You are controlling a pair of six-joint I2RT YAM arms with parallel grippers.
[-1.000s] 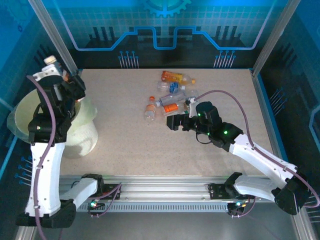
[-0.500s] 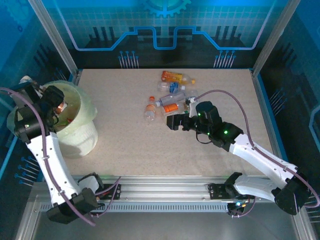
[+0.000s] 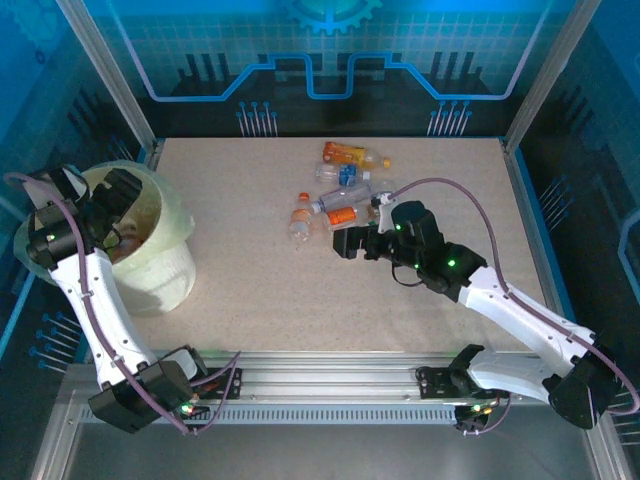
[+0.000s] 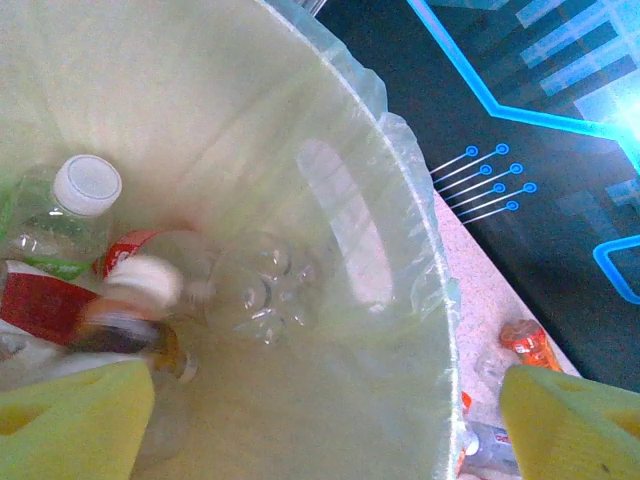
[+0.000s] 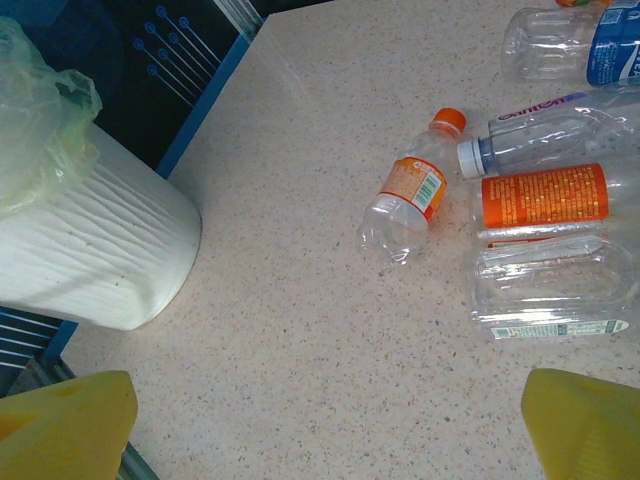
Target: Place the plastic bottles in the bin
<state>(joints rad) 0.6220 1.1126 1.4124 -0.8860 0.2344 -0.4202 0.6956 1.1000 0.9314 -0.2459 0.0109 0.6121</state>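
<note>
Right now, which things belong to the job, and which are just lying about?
Part of the job: bin; bottles inside it; loose bottles.
Just there: table; blue back wall; metal rail.

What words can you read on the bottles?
No text can be read for sure.
White-capped bottle: purple word, too blurred to read.
Orange-label bottle: print too small.
Small bottle: print too small.
Blue-label bottle: white letters, blurred.
Red-label bottle: blurred.
</note>
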